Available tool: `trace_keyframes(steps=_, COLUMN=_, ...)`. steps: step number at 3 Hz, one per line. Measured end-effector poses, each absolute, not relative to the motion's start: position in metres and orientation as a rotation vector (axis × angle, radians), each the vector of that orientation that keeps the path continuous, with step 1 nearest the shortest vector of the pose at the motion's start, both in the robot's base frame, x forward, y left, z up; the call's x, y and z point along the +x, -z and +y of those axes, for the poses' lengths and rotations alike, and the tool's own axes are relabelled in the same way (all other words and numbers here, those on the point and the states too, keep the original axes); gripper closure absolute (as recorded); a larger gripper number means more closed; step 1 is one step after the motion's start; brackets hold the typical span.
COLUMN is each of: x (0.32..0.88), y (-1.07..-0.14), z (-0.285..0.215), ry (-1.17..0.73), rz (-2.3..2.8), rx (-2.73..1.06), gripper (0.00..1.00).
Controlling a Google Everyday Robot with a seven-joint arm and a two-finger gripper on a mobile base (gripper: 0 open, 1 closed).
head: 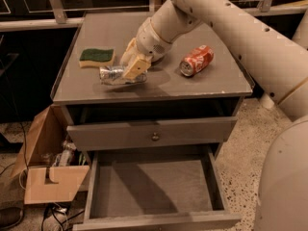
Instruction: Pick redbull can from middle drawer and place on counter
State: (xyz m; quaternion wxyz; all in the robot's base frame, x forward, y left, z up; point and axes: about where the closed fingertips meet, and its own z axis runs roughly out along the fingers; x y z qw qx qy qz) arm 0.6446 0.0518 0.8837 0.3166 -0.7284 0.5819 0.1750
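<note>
Fingers [136,67] grip your redbull can [113,75], which is on its side just above the worktop [192,88]. Left of the fingers you have a green sponge [96,57]; right, an orange-red soda can [196,60]. Below them, the middle drawer [154,186] stands open.

We see a slim silvery metal can [111,75] w/ shiny finish just above the matt grey wooden counter [192,88]. Tan smooth-plastic gripper [134,67] sits over it. Orange-red soda can [196,60] glossy; green sponge [96,57] rough.
</note>
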Motion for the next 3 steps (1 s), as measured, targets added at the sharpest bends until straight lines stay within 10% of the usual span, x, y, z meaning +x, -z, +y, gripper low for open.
trace_keyframes(steps=2, x=0.6485, y=-0.8683, z=0.0597, ry=-0.441, rz=1.599, rx=-1.963, gripper=1.00)
trace_keyframes(steps=3, x=0.6485, y=-0.8683, z=0.0597, ry=-0.441, rz=1.599, rx=-1.963, gripper=0.81)
